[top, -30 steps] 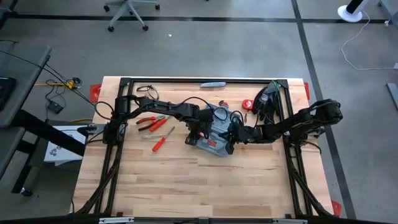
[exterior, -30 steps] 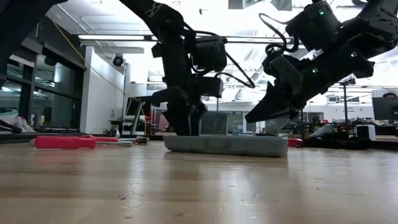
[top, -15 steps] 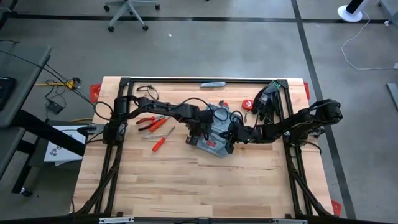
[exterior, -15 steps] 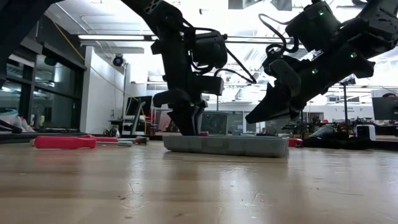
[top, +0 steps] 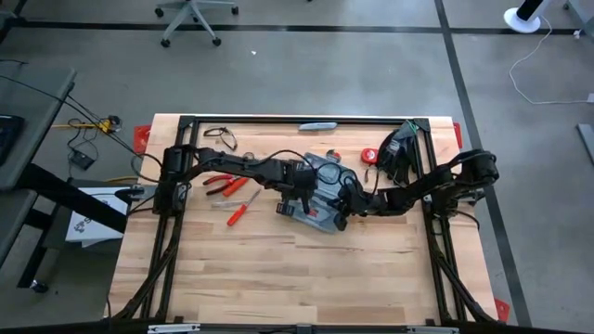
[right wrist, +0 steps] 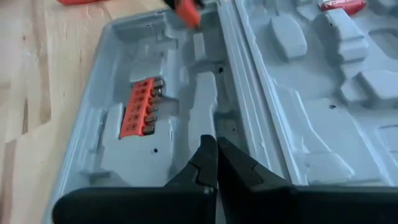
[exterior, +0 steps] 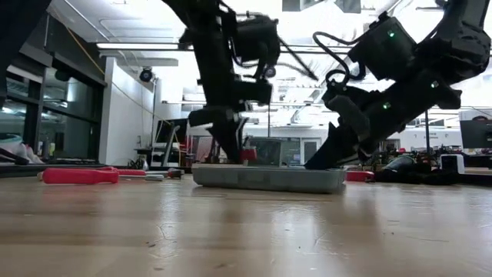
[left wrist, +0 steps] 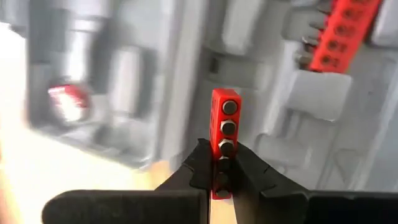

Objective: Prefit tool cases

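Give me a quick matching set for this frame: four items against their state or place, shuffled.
Items:
1. left gripper
2. right gripper
3. tool case
4. red-handled screwdriver

States or places:
A. lying open on the table
B. shut, holding nothing, over the case's moulded inside
C. loose on the wood, outside the case, on the left arm's side
D. shut on a red bit holder

Pairs: 1-D, 2-B, 3-A, 4-C

Two black jointed arms are seen, looped with black cables; small green lights glow on the right arm (exterior: 400,65). Each tool (left wrist: 219,177) is tipped with matte black, notched fingers.
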### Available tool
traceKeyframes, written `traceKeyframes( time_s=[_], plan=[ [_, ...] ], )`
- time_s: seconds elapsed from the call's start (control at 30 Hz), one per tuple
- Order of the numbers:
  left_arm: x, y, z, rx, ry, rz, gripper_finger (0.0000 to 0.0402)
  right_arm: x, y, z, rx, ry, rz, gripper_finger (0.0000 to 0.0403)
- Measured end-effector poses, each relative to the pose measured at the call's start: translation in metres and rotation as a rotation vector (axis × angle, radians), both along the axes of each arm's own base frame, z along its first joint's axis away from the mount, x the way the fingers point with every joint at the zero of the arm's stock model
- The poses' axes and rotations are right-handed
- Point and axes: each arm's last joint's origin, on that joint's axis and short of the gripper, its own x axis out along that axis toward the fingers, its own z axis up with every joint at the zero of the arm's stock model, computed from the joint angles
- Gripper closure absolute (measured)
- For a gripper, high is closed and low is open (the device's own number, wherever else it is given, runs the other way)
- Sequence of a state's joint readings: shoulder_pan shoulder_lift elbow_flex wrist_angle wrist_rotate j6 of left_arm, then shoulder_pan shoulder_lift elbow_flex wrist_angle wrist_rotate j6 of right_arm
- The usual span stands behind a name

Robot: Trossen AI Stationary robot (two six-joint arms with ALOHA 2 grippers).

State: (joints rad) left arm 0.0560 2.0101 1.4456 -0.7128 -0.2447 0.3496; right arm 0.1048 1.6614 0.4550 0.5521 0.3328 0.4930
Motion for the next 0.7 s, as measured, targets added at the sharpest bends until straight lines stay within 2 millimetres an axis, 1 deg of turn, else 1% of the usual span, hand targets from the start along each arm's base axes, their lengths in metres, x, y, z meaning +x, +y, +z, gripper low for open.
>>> traceKeyframes(
  time_s=[0.1, 0.23, 0.33, 0.4, 0.5, 0.57, 0.63, 0.7],
  plan=[
    [0.001, -0.013, 0.000, 0.076, -0.003, 0.014, 0.0382, 0.002, 0.000, 0.001, 0.002, -0.026, 0.001, 0.0402],
    [0.000, -0.034, 0.000, 0.204, -0.013, 0.014, 0.0382, 0.004, 0.000, 0.004, -0.013, -0.063, 0.013, 0.0402],
    [-0.006, -0.047, 0.000, 0.332, 0.010, 0.046, 0.0382, 0.006, 0.000, 0.007, -0.033, -0.092, 0.017, 0.0402],
    [-0.008, -0.054, 0.001, 0.389, -0.006, 0.072, 0.0382, 0.007, 0.000, 0.008, -0.040, -0.105, 0.020, 0.0402],
    [-0.009, -0.066, 0.002, 0.417, -0.038, 0.101, 0.0382, 0.008, 0.000, 0.010, -0.051, -0.123, 0.028, 0.0402],
    [-0.010, -0.072, 0.001, 0.395, -0.042, 0.091, 0.0382, 0.008, 0.001, 0.011, -0.049, -0.136, 0.033, 0.0402],
    [-0.011, -0.079, -0.001, 0.366, -0.039, 0.071, 0.0382, 0.009, 0.001, 0.012, -0.047, -0.146, 0.035, 0.0402],
    [-0.016, -0.084, -0.008, 0.357, -0.017, 0.057, 0.0382, 0.009, 0.001, 0.013, -0.047, -0.150, 0.035, 0.0402]
  ],
)
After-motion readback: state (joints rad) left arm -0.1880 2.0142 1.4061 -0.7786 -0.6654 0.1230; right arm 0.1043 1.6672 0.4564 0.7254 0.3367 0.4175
